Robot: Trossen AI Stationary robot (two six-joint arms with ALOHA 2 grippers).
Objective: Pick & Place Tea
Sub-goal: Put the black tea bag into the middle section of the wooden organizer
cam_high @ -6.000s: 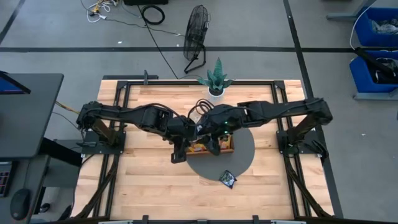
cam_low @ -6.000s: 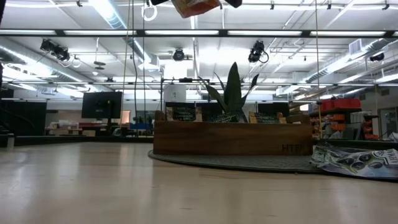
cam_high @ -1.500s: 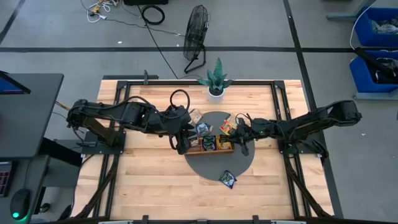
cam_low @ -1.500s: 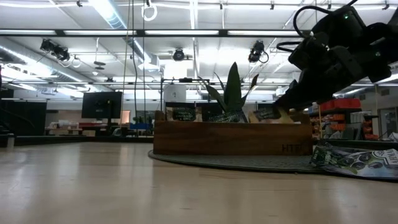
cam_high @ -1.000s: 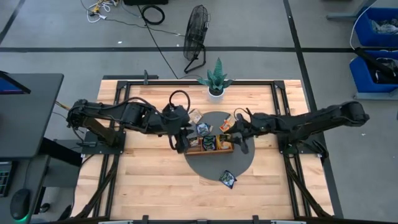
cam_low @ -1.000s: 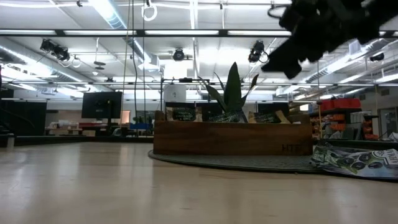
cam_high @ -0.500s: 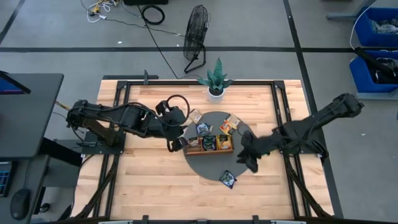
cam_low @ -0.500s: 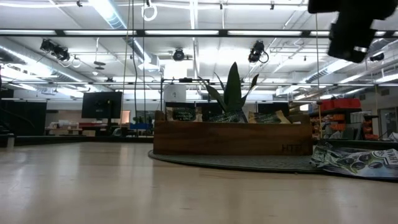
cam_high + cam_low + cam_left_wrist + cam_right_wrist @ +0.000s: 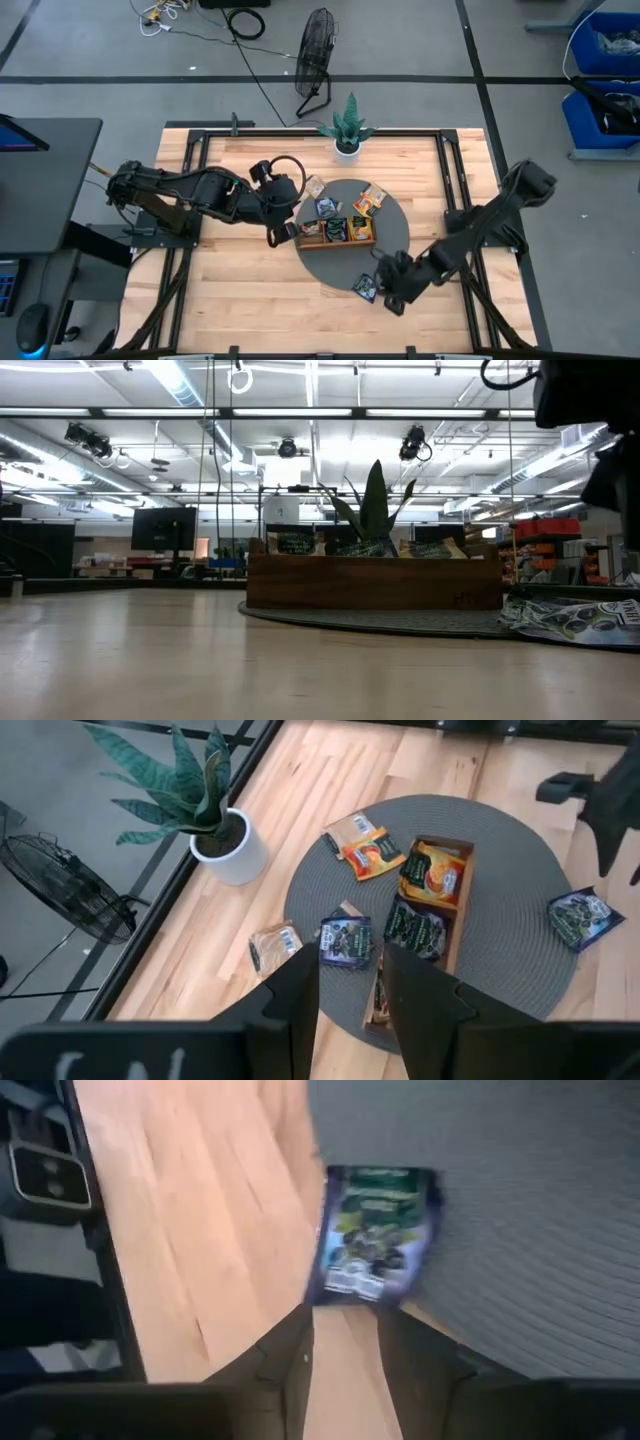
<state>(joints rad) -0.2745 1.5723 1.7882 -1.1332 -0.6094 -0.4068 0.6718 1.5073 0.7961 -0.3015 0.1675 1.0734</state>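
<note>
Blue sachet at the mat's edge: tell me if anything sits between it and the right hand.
Nothing visible does. The right hand hovers beside the blue sachet, which lies alone, half on the mat, half on the table; the right wrist view shows bare wood before it.

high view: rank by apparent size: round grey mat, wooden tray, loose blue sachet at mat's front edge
1. round grey mat
2. wooden tray
3. blue sachet

Gaps are clear; no near ties.

So from down at surface level you get the wooden tray [image 9: 375, 581] sitting on a round grey mat [image 9: 400, 621], sachets [image 9: 295, 542] poking up out of it, a spiky plant [image 9: 373, 500] behind. A dark blue sachet [image 9: 575, 621] lies flat near the mat's right edge, with a dark arm [image 9: 590, 410] above it.
</note>
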